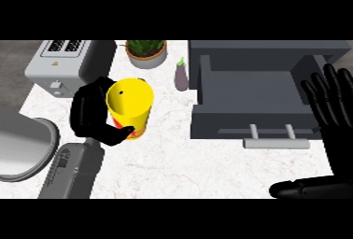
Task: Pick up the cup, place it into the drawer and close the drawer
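Clasping yellow cup (131, 101): left robot hand (91, 114)

Bare tabletop (200, 168) fills the frame's centre and lower middle, up to the open drawer (248, 91) at right. An eggplant (181, 77) lies just beside the drawer's left wall. A plant (147, 52) and toaster (62, 65) stand upper left, and the right hand (334, 116) overlaps the drawer's right side.

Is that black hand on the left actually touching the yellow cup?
Touching. The head view shows the left hand curled round the cup, wrapping across its lower end.
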Tool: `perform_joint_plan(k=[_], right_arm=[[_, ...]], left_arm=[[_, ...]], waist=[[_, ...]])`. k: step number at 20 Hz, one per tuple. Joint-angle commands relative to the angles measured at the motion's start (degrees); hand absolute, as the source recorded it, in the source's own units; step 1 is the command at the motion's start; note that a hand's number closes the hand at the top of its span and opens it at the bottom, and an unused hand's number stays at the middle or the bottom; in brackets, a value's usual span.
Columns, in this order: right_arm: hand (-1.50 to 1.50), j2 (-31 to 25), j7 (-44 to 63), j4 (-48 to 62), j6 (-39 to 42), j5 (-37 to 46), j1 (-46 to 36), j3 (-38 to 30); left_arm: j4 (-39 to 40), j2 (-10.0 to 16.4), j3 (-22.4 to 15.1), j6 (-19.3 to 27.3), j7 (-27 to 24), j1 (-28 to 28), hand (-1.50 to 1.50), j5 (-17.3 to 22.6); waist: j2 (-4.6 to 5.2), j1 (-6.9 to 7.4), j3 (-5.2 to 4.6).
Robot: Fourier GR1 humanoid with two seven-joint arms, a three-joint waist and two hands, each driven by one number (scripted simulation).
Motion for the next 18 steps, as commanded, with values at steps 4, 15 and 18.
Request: perform_joint_plan(k=[4, 15, 18], right_arm=[[-1.5, -1.45, -2.15, 1.36, 1.87, -1.17, -0.61, -1.83], [-1.5, -1.09, -1.64, 3.61, 1.16, -0.87, -2.27, -1.9], [-1.5, -1.58, 0.45, 0.35, 1.31, -2.59, -1.09, -2.64]], left_arm=[[-3.31, -2.01, -2.29, 9.78, 9.11, -10.96, 1.5, -1.7], [-1.02, -1.48, -4.53, 17.95, 19.98, -25.51, 1.5, -5.31], [5.69, -2.06, -4.96, 18.05, 16.09, -27.77, 1.5, -5.75]], waist=[[0.18, -0.64, -0.01], [0.2, -0.53, -0.02], [0.23, -0.78, -0.03]])
